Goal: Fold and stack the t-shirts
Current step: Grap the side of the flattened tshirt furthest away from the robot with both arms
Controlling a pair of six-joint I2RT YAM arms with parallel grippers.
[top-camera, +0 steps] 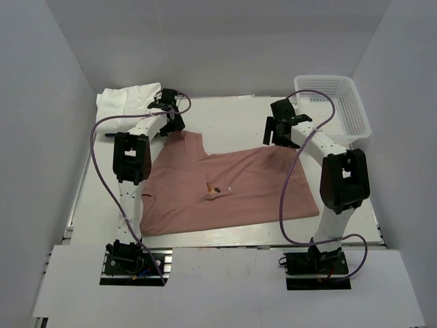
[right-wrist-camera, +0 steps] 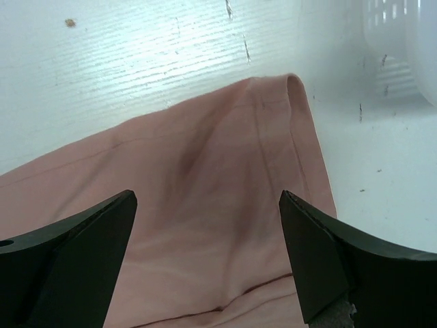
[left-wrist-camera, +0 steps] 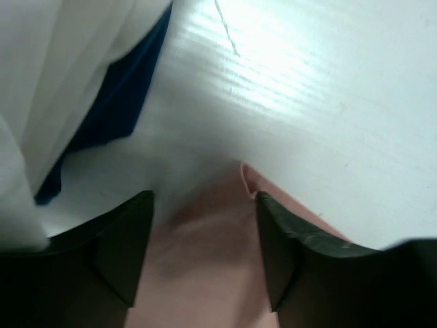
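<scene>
At the far left corner of the desk (top-camera: 232, 113), the white t-shirts (top-camera: 126, 99) are lying in a loose heap. Just beside them, the left hand (left-wrist-camera: 203, 201) is being held low over the far left corner of the pink t-shirt (top-camera: 232, 188), its fingers apart, with the pink hem lying between them and nothing clamped. The pink t-shirt is lying spread across the middle of the desk, print (top-camera: 215, 189) up. Over its far right corner the right hand (right-wrist-camera: 206, 198) is being poised likewise, fingers wide apart and empty, with the white basket (top-camera: 360, 123) near on its right. The step in hand is being judged as the grasping of both far corners for a first fold. To be done well, each hand should be lowered until the hem is sitting deep between the fingers. Only the pink layer should be taken on the left, where white cloth and a dark blue strip (left-wrist-camera: 116, 102) are crowding close. Both corners should then be lifted together and evenly.
</scene>
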